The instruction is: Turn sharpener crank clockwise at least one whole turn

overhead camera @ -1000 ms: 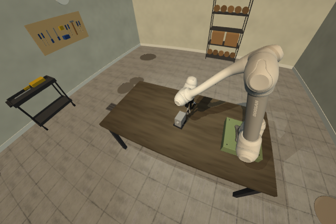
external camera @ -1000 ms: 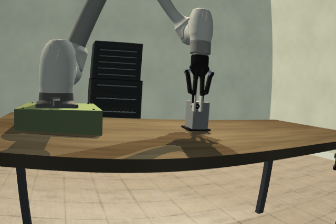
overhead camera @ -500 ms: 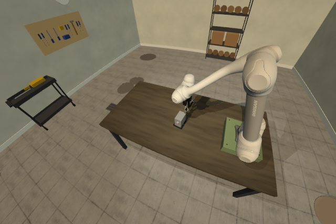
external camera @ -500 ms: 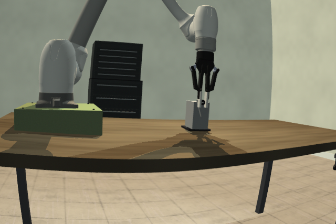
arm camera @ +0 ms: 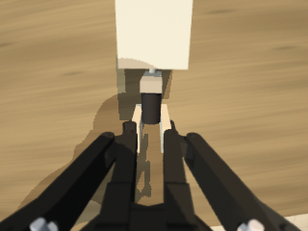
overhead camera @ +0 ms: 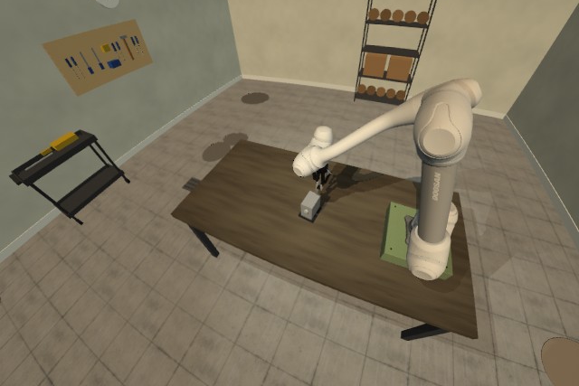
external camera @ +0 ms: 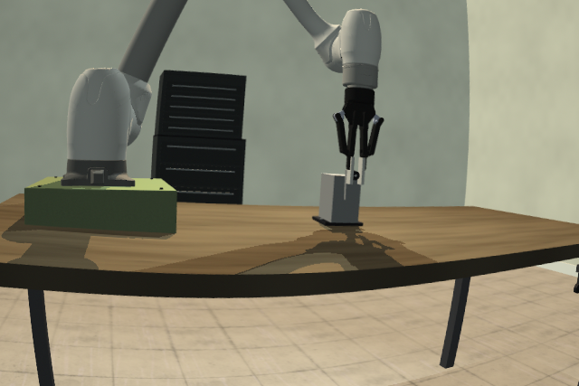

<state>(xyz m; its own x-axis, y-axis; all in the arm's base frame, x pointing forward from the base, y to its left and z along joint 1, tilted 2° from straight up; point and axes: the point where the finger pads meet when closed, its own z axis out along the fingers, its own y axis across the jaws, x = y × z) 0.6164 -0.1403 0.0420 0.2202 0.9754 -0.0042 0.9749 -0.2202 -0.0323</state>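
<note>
The pencil sharpener [overhead camera: 310,205] is a pale grey box on a dark base in the middle of the wooden table; it also shows in the exterior view [external camera: 338,198] and at the top of the wrist view [arm camera: 154,34]. Its crank carries a dark round knob [arm camera: 150,107], near the top of its circle above the box's end [external camera: 355,174]. My gripper [arm camera: 151,114] hangs straight down over the crank end [external camera: 355,176], its two pale finger pads pressed on either side of the knob. It is shut on the knob.
The arm's green base block [overhead camera: 411,240] sits at the table's right end. A black drawer cabinet [external camera: 200,135] stands behind the table. A tool cart [overhead camera: 61,171] and a shelf rack [overhead camera: 394,45] stand by the walls, away from the table.
</note>
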